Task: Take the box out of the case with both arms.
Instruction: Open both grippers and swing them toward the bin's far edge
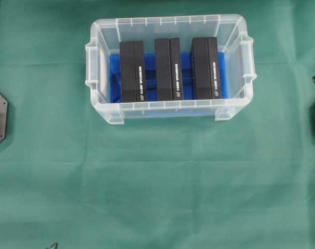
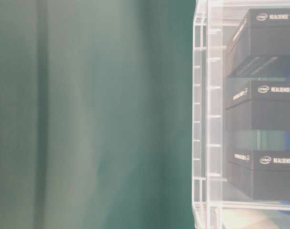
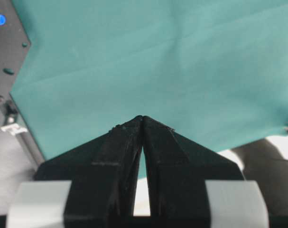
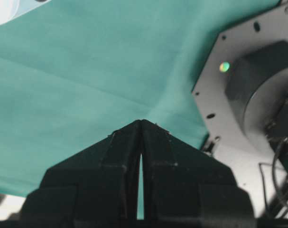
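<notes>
top box (image 2: pixel 273 33): Intel logo, "REALSENSE DEP…" | middle box (image 2: pixel 271 102): same, cut off | bottom box (image 2: pixel 269 171): same | overhead print: too small to read

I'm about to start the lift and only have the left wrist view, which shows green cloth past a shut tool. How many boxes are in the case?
Observer: Three black boxes stand in the case, side by side: the left box, the middle box and the right box.
Operator: Is anything under them?
Observer: A blue sheet lines the bottom.
Operator: Is the right tool ready?
Observer: The right tool is shut, over bare green cloth, like your left tool.
</notes>
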